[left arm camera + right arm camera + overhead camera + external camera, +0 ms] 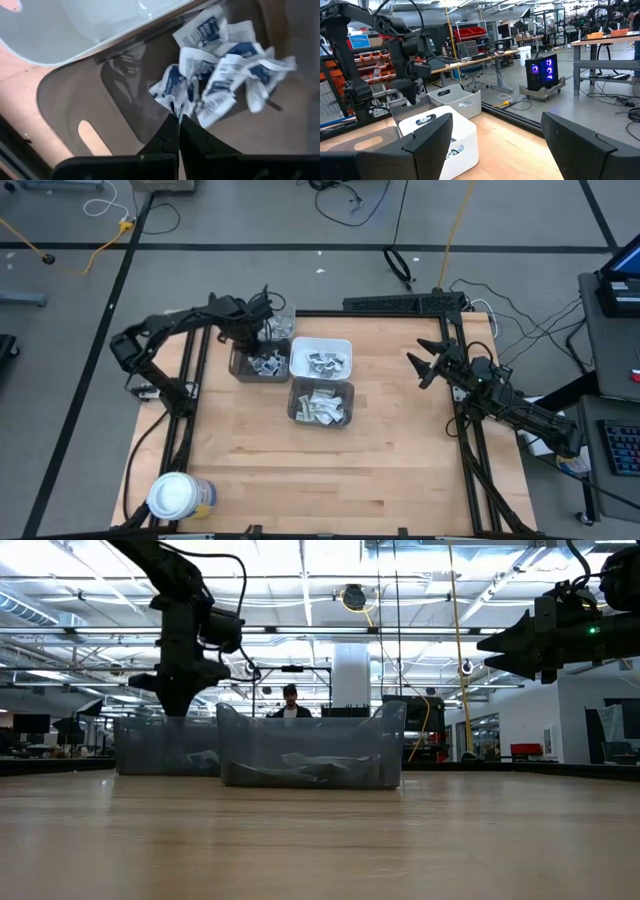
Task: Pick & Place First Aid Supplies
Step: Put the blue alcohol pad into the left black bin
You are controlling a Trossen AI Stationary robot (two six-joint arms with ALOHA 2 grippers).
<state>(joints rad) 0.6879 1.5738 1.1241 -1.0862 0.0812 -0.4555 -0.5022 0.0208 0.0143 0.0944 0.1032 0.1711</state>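
Note:
First aid supplies, small white packets with blue print [220, 75], lie heaped in a grey bin [240, 368]. More packets lie in the white bin [322, 360] and in the nearer grey bin [320, 404]. My left gripper [178, 119] is shut and points down over the far-left grey bin, its tips about level with the rim [180, 712]. My right gripper [424, 366] waits open at the table's right side, held level above the table, with nothing between its fingers. My left gripper's shut fingertips [172, 131] stand right in front of one white-and-blue packet [172, 92] of the heap, seen from above. Whether they touch or pinch that packet I cannot tell.
A pale bin [282, 323] stands behind the grey one at the far edge. A white-lidded round jar [172, 496] sits at the near left corner. Bare wooden table [400, 450] lies between the bins and the near edge. A person [290, 700] stands far behind the table.

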